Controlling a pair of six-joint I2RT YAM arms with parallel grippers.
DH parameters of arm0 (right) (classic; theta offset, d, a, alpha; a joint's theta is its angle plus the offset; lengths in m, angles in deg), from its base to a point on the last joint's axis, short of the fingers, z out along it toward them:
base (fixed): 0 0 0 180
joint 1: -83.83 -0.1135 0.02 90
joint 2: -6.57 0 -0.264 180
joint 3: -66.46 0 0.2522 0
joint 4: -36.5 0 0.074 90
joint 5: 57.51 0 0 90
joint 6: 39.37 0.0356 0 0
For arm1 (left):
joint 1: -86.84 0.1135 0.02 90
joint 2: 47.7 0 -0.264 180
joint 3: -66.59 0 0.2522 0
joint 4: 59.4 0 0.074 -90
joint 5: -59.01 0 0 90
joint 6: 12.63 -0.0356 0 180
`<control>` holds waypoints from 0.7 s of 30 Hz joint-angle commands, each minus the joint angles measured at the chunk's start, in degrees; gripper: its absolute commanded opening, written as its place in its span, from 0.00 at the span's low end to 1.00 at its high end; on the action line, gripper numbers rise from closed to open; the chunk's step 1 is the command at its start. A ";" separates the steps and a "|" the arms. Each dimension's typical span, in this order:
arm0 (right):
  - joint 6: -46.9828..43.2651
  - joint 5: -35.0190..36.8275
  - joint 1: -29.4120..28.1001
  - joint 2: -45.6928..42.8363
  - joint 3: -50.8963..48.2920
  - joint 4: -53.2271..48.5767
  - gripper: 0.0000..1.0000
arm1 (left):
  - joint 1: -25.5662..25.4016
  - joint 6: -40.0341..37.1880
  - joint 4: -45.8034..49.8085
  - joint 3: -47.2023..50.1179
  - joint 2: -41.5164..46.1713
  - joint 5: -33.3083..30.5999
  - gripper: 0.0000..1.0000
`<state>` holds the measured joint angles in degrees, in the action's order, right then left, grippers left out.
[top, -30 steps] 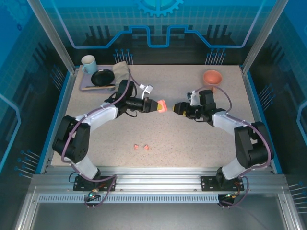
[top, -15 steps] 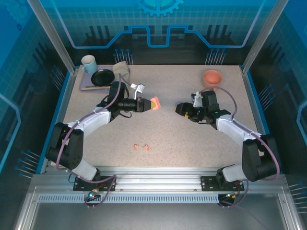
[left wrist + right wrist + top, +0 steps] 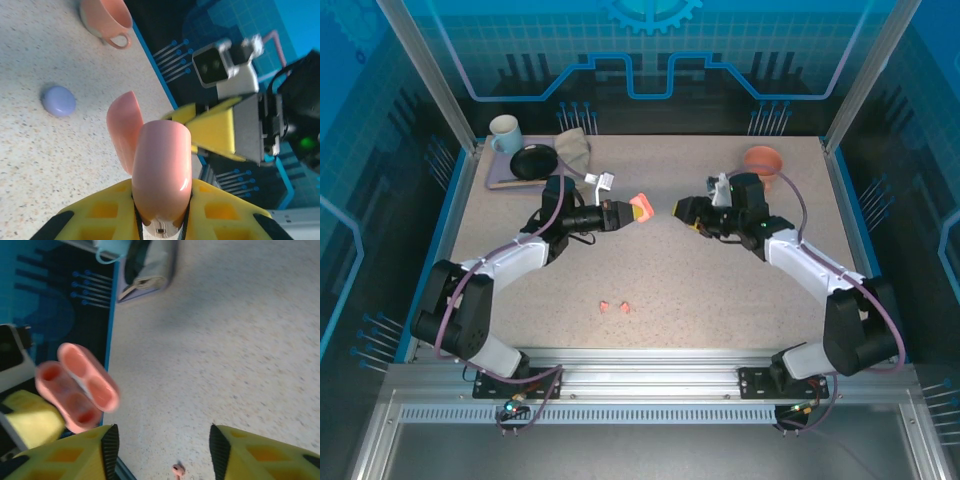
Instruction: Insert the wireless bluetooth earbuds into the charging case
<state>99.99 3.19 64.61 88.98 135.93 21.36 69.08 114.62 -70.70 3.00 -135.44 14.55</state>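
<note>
1. Left gripper (image 3: 623, 213): over the last second it has been carried toward the far side of the table. The jaws are clamped on the base of the pink charging case (image 3: 641, 206), which is held off the table with its lid flipped open.
2. Right gripper (image 3: 683, 210): it has been moved the same way and drawn in, and now stands just beside the charging case, facing its open side. The jaws are spread, with nothing between them.
3. Meaning for the task: the case is presented for loading, but no bud has been picked up. Insertion is judged not yet begun, and a fetch from the table is judged to be needed first.
4. Tray (image 3: 505, 183): set well apart from the charging case, at the far left. A light blue mug (image 3: 504, 131), a black dish (image 3: 533, 162) and a folded cloth (image 3: 575, 148) are on or against it. No bud is seen in any of them.
5. Salmon cup (image 3: 763, 160): stood beyond the right gripper from the charging case. Its contents cannot be made out.
6. Charging case, interior: in the right wrist view the sockets appear unfilled, though blurred.
7. Lilac case (image 3: 58, 100): closed, lying on the table between the charging case and the salmon cup in the left wrist view.
8. Two salmon-pink earbuds (image 3: 606, 306): lying side by side on the bare table, well apart from the charging case, toward the near edge.
</note>
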 commanded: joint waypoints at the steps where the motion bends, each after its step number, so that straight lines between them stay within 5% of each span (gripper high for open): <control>1: -11.90 -4.62 -0.57 1.51 5.70 -6.42 0.50 | 0.36 -1.47 0.82 -3.74 -1.35 7.77 0.00; 7: -23.02 -8.86 -0.20 3.38 7.58 -10.24 0.43 | 0.36 -4.07 5.35 -6.47 -2.07 11.57 0.00; 21: -22.80 -10.76 -0.29 4.72 6.94 -7.71 0.38 | 0.01 -6.25 9.38 -9.11 -3.57 12.91 0.00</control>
<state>78.55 -5.74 64.61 93.97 142.40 13.33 69.06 110.43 -63.01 -4.12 -138.64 25.48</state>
